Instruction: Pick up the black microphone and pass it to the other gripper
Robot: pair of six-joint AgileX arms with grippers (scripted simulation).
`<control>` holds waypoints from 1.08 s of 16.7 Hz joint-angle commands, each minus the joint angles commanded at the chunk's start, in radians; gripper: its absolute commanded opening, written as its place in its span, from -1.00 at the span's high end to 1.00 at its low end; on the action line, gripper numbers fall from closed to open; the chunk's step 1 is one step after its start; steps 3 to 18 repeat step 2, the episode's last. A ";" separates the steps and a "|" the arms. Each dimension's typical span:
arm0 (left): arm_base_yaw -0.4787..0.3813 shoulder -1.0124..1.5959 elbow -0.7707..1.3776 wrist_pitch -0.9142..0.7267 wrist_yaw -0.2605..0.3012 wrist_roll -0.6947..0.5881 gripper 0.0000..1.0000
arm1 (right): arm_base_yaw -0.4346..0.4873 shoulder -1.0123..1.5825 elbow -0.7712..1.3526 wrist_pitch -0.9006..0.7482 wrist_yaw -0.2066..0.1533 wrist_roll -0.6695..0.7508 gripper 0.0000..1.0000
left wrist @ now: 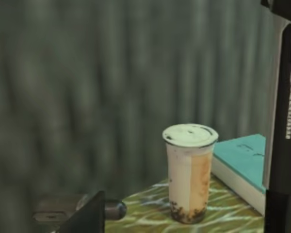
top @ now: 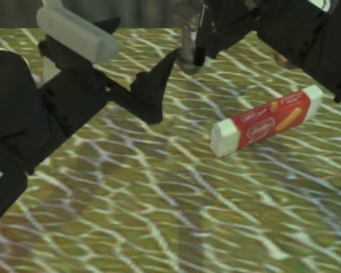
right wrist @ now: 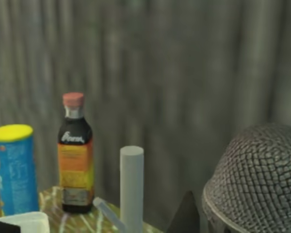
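Looming largest in the top view, the left arm is being held over the surface's left side, its left claw (top: 159, 85) being pointed toward the far middle; one triangular finger is seen clearly and a second only partly behind the arm, so whether it is wide or narrow cannot be told; nothing is seen being gripped by it. The right claw (top: 202, 48) is being held high over the far edge, and the black microphone (top: 190, 45) is being carried in it, apparently clamped on the handle, though the fingers are largely hidden by the arm; the grey mesh head (right wrist: 254, 179) is filling the near corner of the right wrist view. The two claws are being kept near each other but apart. A red biscuit pack (top: 267, 120) is lying flat on the surface (top: 159, 216), right of centre. A lidded milk-tea cup (left wrist: 190, 172) and a teal book (left wrist: 242, 162) are being shown just beside each other in the left wrist view; a dark sauce bottle (right wrist: 74, 155) and a blue can with a yellow lid (right wrist: 12, 167) are standing side by side in the right wrist view.
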 joint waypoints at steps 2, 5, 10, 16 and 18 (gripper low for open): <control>0.005 -0.026 -0.024 -0.005 0.004 0.000 -1.00 | -0.012 -0.012 -0.012 0.000 -0.015 0.001 1.00; 0.005 -0.026 -0.024 -0.005 0.004 0.000 -1.00 | -0.012 -0.012 -0.012 0.000 -0.015 0.001 1.00; 0.005 -0.026 -0.024 -0.005 0.004 0.000 -1.00 | -0.012 -0.012 -0.012 0.000 -0.015 0.001 1.00; 0.005 -0.026 -0.024 -0.005 0.004 0.000 -1.00 | -0.012 -0.012 -0.012 0.000 -0.015 0.001 1.00; 0.005 -0.026 -0.024 -0.005 0.004 0.000 -1.00 | -0.012 -0.012 -0.012 0.000 -0.015 0.001 1.00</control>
